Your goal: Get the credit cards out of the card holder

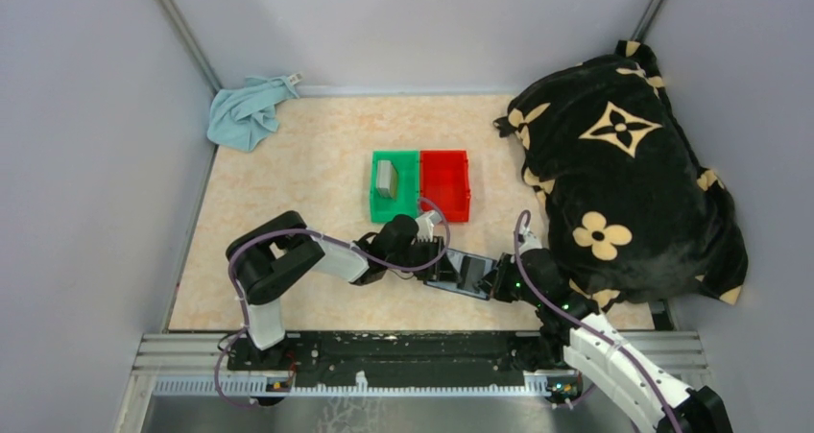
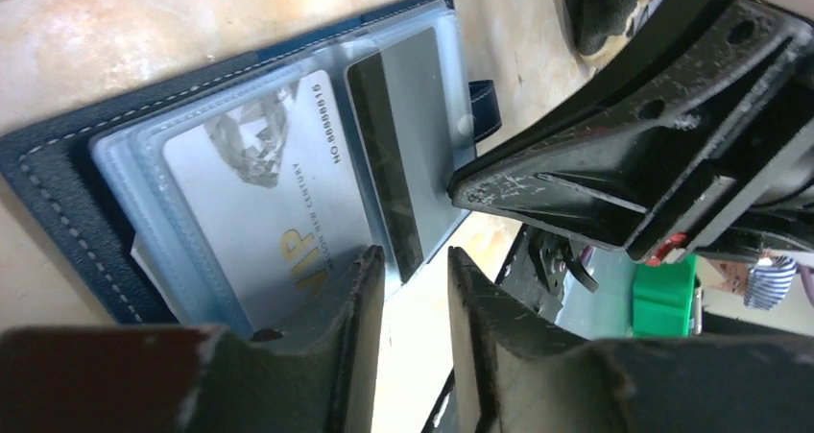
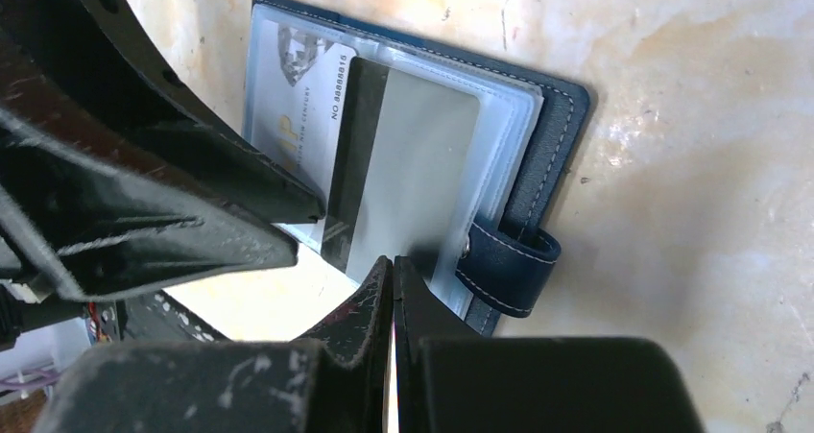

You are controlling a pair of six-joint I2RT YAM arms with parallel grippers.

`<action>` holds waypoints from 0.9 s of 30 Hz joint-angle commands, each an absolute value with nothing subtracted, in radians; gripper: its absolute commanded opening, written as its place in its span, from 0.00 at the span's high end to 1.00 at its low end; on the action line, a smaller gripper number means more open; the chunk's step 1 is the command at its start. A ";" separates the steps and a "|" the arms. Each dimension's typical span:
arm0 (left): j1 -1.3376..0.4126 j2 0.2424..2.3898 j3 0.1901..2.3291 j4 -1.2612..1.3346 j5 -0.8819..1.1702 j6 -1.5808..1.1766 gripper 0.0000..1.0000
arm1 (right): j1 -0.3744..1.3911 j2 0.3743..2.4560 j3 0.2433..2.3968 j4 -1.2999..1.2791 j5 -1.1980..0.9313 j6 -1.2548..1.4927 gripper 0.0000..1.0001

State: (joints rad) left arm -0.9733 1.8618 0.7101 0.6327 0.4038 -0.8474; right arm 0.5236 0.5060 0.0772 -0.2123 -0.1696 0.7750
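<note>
The navy card holder (image 1: 451,281) lies open on the table between my two grippers, clear sleeves up; it also shows in the left wrist view (image 2: 58,183) and the right wrist view (image 3: 555,131). A silver VIP card (image 2: 259,193) sits in one sleeve. A grey card with a black stripe (image 3: 422,164) sticks partly out past the sleeve's edge. My right gripper (image 3: 394,258) is shut with its tips on that card's near edge. My left gripper (image 2: 413,255) is slightly open, with one finger (image 2: 360,289) over the holder's VIP side. A thick grey block (image 1: 385,179) lies in the green bin (image 1: 407,164).
A red bin (image 1: 446,185) stands right of the green one, just behind the grippers. A black flower-patterned blanket (image 1: 614,183) fills the right side, close to my right arm. A light blue cloth (image 1: 248,111) lies at the back left corner.
</note>
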 commanded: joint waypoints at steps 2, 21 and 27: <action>-0.972 1.859 0.706 0.682 0.406 -0.852 0.51 | 0.531 0.515 0.093 -0.265 -0.097 0.843 1.00; -0.970 1.925 0.690 0.852 0.482 -0.939 0.50 | 0.540 0.565 0.067 -0.296 -0.063 0.918 1.00; -0.971 1.990 0.691 1.009 0.548 -1.036 0.55 | 0.540 0.565 0.053 -0.279 -0.075 0.926 1.00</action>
State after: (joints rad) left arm -0.9615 1.9503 0.6971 0.8558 0.4786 -0.9607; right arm 0.5285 0.5442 0.0792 -0.2256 -0.1055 0.9298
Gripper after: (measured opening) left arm 0.466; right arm 0.005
